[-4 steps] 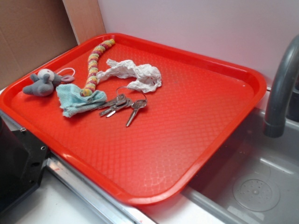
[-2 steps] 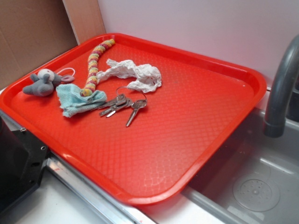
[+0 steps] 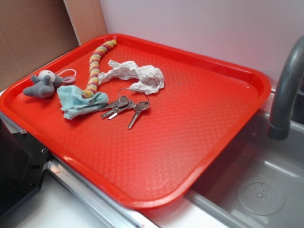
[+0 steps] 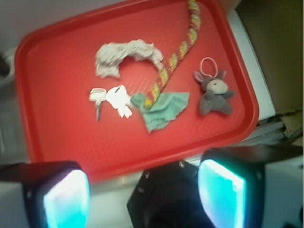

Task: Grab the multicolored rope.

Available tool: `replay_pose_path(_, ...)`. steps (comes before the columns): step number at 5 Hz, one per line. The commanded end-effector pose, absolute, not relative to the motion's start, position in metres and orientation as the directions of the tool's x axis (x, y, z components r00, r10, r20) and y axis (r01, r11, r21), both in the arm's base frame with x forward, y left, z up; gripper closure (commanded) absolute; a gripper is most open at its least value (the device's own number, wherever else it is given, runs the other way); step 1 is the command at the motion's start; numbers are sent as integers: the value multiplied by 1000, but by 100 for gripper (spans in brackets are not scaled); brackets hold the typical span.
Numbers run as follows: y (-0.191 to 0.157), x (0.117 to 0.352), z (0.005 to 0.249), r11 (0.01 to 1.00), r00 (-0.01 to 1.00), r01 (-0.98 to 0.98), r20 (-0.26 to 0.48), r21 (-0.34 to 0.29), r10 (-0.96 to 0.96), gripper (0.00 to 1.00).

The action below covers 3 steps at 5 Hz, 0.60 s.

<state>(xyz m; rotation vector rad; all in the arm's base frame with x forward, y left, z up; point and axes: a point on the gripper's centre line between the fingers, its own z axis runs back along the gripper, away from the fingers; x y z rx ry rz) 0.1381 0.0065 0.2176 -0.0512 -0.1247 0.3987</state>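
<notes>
Your end effector sits wide apart above the tray edge, nothing between its fingers

In the exterior view you see the red tray beside a sink; the multicolored rope lies at the tray's far left, its lower end on the light blue cloth, with the white rag just beside it, keys near the cloth, and a grey plush toy at the left rim. In the wrist view your rope runs diagonally from the tray's top edge to the cloth, between rag and plush toy, well apart from the fingers
</notes>
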Motion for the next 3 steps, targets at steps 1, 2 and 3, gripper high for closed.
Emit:
replay_pose_path(1,47,178,178,748,707,-642,248,-169,662,0)
replay_pose_path(2,70,198,155,693,629,-694,304,-197,716,0)
replay_pose_path(3,86,219,131,664,586,-721,338,-198,737,0)
